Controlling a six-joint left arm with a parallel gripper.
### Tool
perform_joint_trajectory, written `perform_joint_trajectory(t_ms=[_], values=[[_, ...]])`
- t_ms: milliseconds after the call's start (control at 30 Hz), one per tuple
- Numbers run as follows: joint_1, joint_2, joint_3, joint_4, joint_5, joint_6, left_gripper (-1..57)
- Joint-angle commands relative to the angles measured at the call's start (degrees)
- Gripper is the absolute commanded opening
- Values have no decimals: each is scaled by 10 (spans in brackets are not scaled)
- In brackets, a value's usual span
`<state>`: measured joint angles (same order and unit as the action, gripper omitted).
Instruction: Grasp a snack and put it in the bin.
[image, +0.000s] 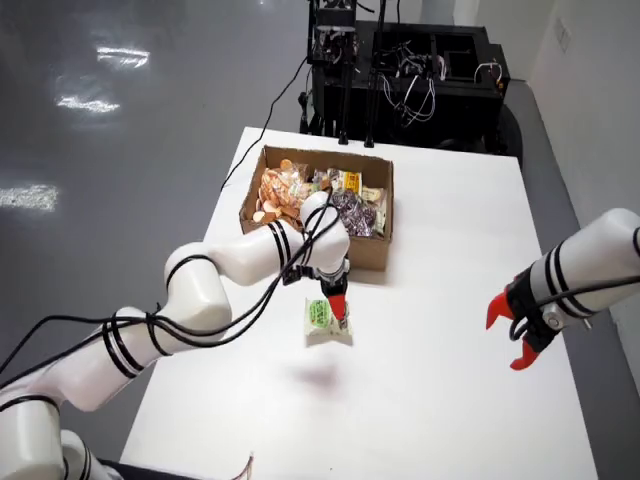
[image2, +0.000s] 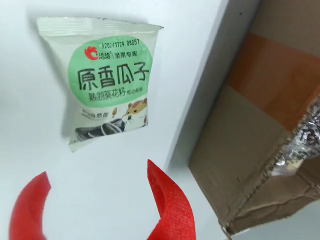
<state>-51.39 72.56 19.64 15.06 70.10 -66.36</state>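
Packet (image2: 107, 82), upper left of the wrist view:
Code, top edge: A20241124 08857
Brand, green circle: 洽洽, with 坚果专家 beside it
Big characters: 原香瓜子
Line beneath: 葵花籽 legible, the rest too small
Box (image2: 260, 130) at right: no text
Overhead view: packets too small to read

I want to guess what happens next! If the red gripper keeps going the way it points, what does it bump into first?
Probably the green snack packet lying on the white table. The open gripper points at it, with nothing between.
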Motion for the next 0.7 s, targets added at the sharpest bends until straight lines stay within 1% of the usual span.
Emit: perform_joint_trajectory(t_ms=[33, 333, 700], values=[[3, 29, -23, 3, -4, 1, 402], [19, 47, -18, 20, -9, 3, 407], [23, 50, 15, 22, -40, 4, 410]])
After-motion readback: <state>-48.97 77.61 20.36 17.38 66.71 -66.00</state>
